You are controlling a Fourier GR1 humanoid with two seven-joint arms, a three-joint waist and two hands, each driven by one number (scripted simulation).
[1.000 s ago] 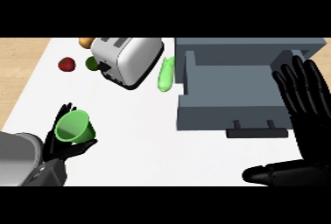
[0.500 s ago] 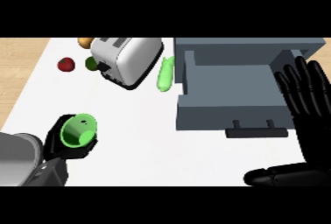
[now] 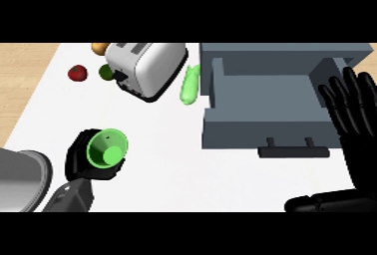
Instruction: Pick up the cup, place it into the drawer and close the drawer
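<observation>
While the left hand [image 3: 87,160] curls around the cup [image 3: 106,149], the right hand [image 3: 355,117] rests flat-fingered.

Cup [image 3: 107,148] – bright green, paler green inside.
Left hand [image 3: 83,162], right hand [image 3: 358,119] – black; left forearm [image 3: 68,198] grey.
Drawer [image 3: 267,102] – slate grey, handle [image 3: 292,151] darker.
Toaster [image 3: 145,67] – silver, black trim.
Cucumber [image 3: 190,85] light green; apple [image 3: 78,73] red; lime [image 3: 106,72] dark green; orange-yellow fruit [image 3: 99,48].
Counter [image 3: 177,164] white; pot [image 3: 21,181] metallic grey.

A single head view looks steeply down on the white counter [image 3: 184,149], forearms entering from below.
</observation>
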